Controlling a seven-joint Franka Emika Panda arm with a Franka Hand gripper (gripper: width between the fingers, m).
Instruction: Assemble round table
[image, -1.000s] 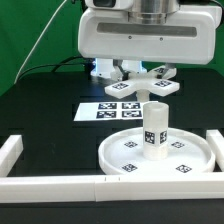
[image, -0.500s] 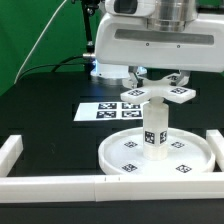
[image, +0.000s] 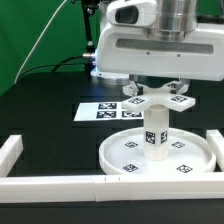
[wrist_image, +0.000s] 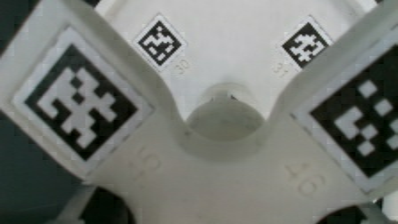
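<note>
Exterior view: fixed off the arm (image: 160, 45), front-on to the rig, slightly raised and tilted down over the surface (image: 40, 115). Mid range: border bar (image: 50, 184) nearest the lens, round disc (image: 112, 150) and leg (image: 155, 132) centre-low, marker board (image: 100, 112) behind. Wrist view: on the arm's wrist, very close, face-on to the tagged side of the cross-shaped foot (wrist_image: 222, 125), which fills most of the frame. Shared: that foot (image: 160, 98), small in the exterior view, the round disc and part of the leg.

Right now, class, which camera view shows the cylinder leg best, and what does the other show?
The exterior view: the cylinder leg stands upright on the round disc, just below the cross-shaped foot. The wrist view is mostly filled by that foot's tagged arms; the leg shows only partly there, between them.
</note>
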